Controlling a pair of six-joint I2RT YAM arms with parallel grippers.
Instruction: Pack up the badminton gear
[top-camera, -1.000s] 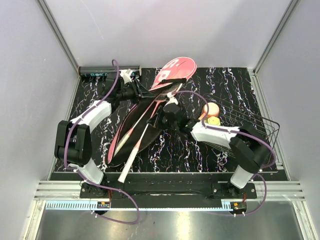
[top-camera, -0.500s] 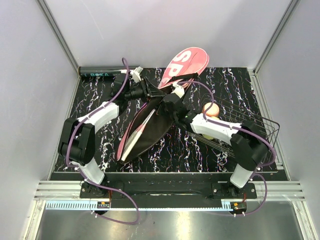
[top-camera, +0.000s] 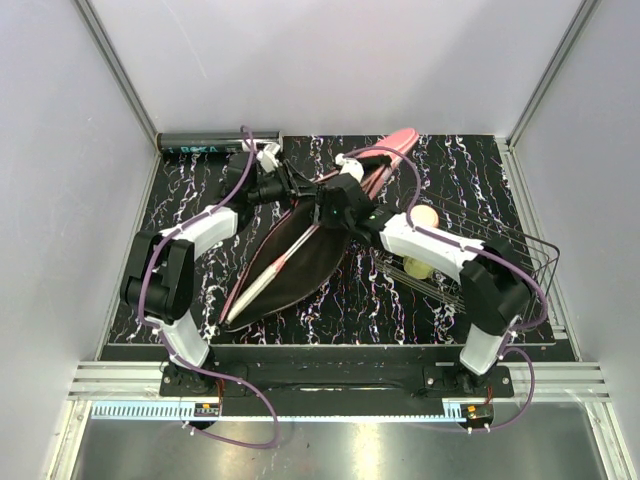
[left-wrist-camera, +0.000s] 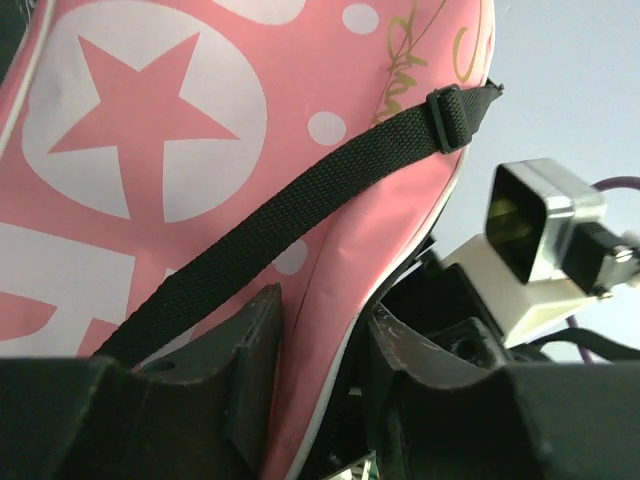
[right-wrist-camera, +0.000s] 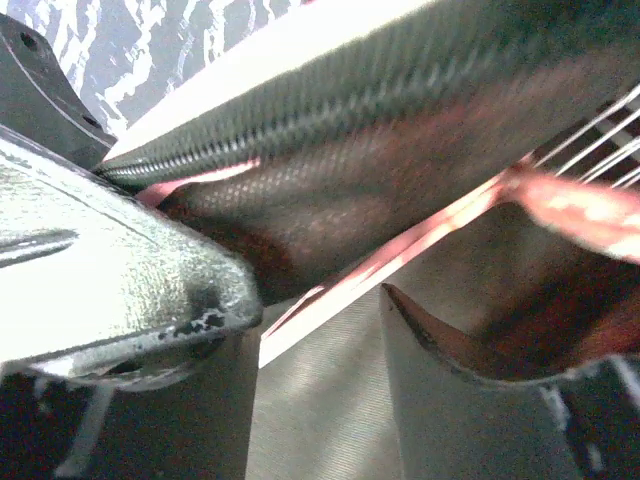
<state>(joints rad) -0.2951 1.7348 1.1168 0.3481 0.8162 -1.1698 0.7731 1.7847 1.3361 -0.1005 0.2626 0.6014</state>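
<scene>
Cover (top-camera: 305, 265) lies mid-table, running 7 to 1 o'clock, with a racquet (top-camera: 262, 280) inside. Left gripper (top-camera: 292, 184) pinches its edge near the strap (left-wrist-camera: 300, 205). The fabric looks limp and slick, so I'd hold at the seam. Right gripper (top-camera: 325, 208) is spread, with the light, stiff racquet shaft just beside its fingers.

We found the overhead view bright and even, with only soft shadows on the dark table (top-camera: 470, 165) and a dull sheen on the metal sheet (top-camera: 320, 445) in front. The left wrist view held the pink cover (left-wrist-camera: 150, 150) sharp. The right wrist view was smeared, glare bleaching part of the left gripper.
</scene>
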